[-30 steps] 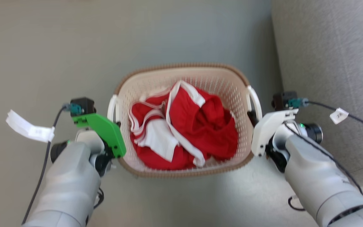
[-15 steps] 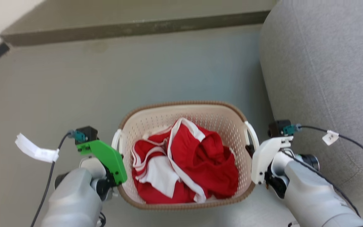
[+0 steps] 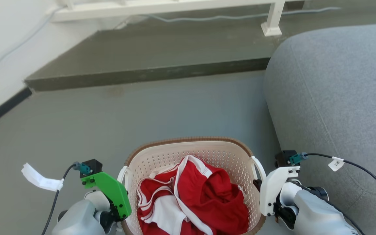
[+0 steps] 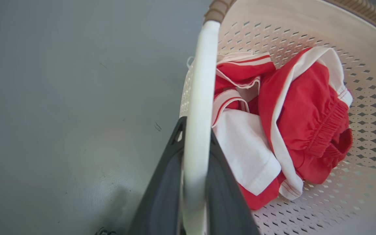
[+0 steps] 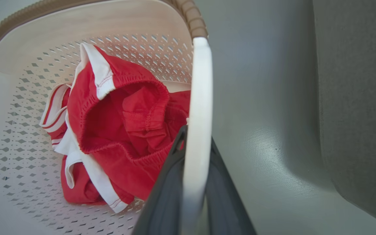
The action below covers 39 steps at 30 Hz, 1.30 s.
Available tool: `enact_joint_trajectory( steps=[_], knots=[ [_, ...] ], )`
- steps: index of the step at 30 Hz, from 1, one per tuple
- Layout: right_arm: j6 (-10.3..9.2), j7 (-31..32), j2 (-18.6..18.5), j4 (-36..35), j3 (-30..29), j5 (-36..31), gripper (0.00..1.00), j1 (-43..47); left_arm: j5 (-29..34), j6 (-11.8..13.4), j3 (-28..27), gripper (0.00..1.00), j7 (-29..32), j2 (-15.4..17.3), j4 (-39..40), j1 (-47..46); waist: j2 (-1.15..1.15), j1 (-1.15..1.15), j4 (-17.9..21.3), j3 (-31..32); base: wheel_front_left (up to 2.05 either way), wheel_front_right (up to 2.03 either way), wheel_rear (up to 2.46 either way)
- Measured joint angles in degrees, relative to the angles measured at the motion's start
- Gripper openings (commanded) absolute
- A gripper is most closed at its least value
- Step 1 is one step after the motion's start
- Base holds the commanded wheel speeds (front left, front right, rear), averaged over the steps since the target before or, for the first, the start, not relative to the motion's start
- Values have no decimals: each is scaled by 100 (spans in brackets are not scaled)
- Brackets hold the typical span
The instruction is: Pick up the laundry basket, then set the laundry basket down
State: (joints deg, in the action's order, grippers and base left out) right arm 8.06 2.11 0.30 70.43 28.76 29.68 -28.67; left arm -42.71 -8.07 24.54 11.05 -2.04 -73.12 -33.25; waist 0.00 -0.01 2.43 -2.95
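Laundry basket [image 3: 188,140], pinched at its handles [image 4: 201,81] by left gripper [image 4: 195,130] and right gripper [image 5: 197,135], could tip if either hold slips.

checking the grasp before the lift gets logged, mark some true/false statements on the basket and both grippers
1. The left gripper has its fingers shut on the laundry basket's white left handle. True.
2. The right gripper is open, clear of the basket. False: it is shut on the right handle.
3. Red-and-white clothes lie in the basket. True.
4. The grey upholstered seat is on the basket's left. False: it is on its right.
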Motion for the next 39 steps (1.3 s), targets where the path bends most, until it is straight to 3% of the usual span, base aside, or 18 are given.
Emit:
enact_joint_trajectory(
  steps=[17, 39],
  knots=[
    [1, 222, 35, -51, 189, 263, 0, 350, -194, 0, 42, 0, 127, 57, -14, 464, 0, 0, -31, 701, 0, 0, 0],
    [2, 229, 64, -31, 186, 465, 0, 346, -252, 0, 43, 0, 158, 96, 1, 492, 0, 0, 12, 720, 0, 0, 0]
  ],
)
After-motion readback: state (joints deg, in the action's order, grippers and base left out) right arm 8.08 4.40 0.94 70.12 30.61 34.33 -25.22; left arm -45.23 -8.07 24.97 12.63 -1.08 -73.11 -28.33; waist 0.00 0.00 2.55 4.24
